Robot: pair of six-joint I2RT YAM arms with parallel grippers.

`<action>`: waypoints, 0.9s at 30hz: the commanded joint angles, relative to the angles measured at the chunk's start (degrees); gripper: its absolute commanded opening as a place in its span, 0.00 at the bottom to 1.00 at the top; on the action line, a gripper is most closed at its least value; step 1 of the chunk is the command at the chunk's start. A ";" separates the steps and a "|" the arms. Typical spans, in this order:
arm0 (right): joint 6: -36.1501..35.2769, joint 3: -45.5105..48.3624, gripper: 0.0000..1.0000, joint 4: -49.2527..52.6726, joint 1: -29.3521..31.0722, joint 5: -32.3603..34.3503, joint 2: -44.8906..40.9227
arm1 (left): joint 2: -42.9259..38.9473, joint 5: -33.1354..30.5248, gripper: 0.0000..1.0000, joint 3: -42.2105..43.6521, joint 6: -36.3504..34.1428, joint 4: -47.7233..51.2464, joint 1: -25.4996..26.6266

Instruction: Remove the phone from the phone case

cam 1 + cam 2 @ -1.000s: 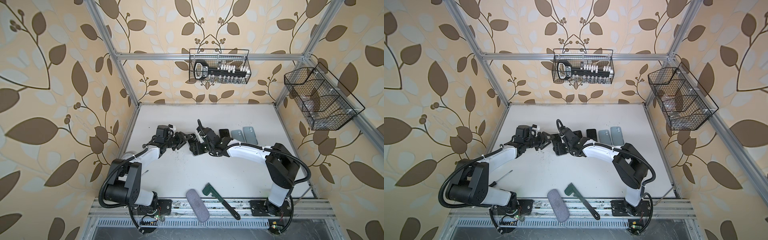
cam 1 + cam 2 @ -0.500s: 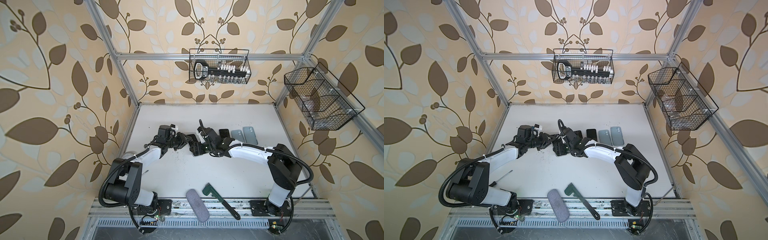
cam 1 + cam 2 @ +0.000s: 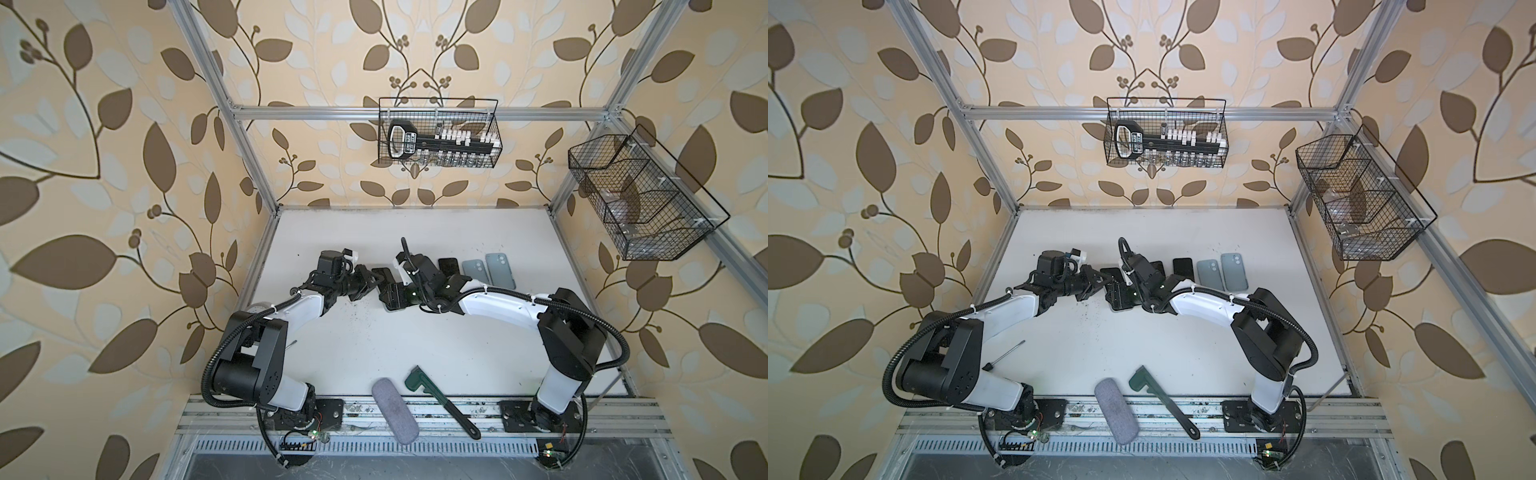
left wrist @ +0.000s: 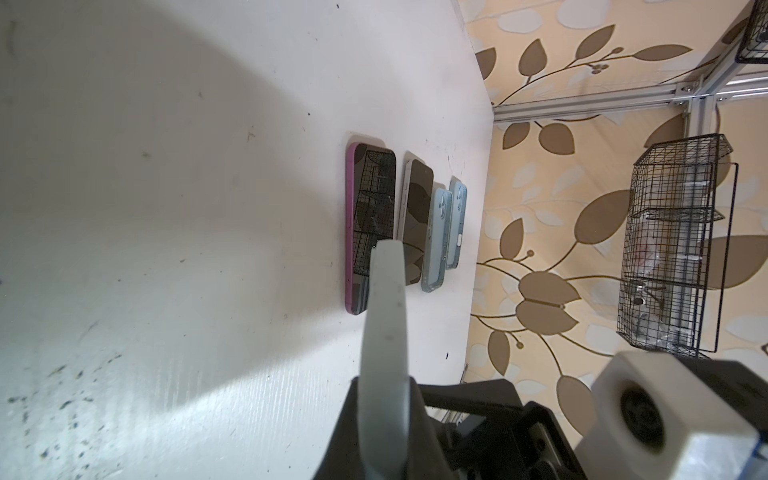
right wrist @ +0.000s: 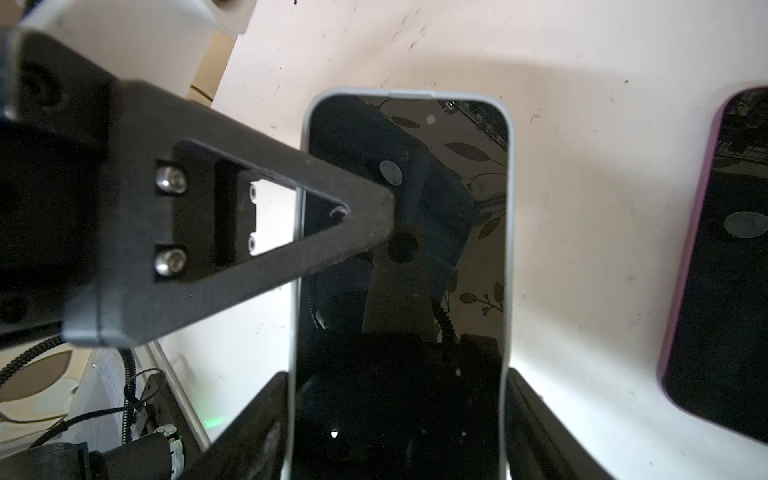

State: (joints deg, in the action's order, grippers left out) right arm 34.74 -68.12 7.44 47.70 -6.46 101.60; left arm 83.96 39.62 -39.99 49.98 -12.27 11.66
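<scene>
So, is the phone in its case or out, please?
In: the grey case rim frames the phone screen on every visible side, seen from the right wrist.

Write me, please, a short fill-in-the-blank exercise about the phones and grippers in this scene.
1. The right gripper clasps a phone that is still ____ its pale case.
2. The left gripper rests one finger across that phone's ____.
3. Beside it on the table lies a second phone in a ____ case.
4. Farther along the row lie ____ light blue cases, open sides up.
Missing words: inside; screen; purple; two.
</scene>
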 commanded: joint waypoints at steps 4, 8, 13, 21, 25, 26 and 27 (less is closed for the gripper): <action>-0.25 2.71 0.54 -3.66 -0.82 0.20 -4.79 | -1.15 -0.94 0.00 -1.24 0.48 -1.12 0.41; -0.28 4.31 0.51 -4.35 -1.90 0.43 -7.04 | -1.13 -1.12 0.00 -1.22 0.53 -0.92 0.47; -0.64 6.11 0.52 -4.71 -2.91 0.85 -9.93 | -1.14 -1.14 0.00 -1.16 0.40 -0.50 0.47; -1.74 9.27 0.69 -5.29 -4.85 0.87 -15.32 | -1.09 -2.34 0.00 -1.32 0.97 -0.41 0.47; -2.77 11.03 0.88 -5.22 -5.71 1.25 -19.12 | -3.72 -3.70 0.00 -0.82 4.94 -3.19 0.47; -3.04 11.46 0.90 -5.26 -6.09 0.86 -20.15 | -4.46 -4.20 0.00 -0.42 6.27 -4.34 0.47; -3.25 11.79 0.92 -5.09 -6.46 0.60 -21.02 | -5.14 -4.81 0.00 -0.18 7.18 -5.25 0.47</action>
State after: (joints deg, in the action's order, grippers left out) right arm 32.93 -58.08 2.76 41.89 -5.80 82.65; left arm 83.22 35.62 -40.25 53.65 -12.25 12.29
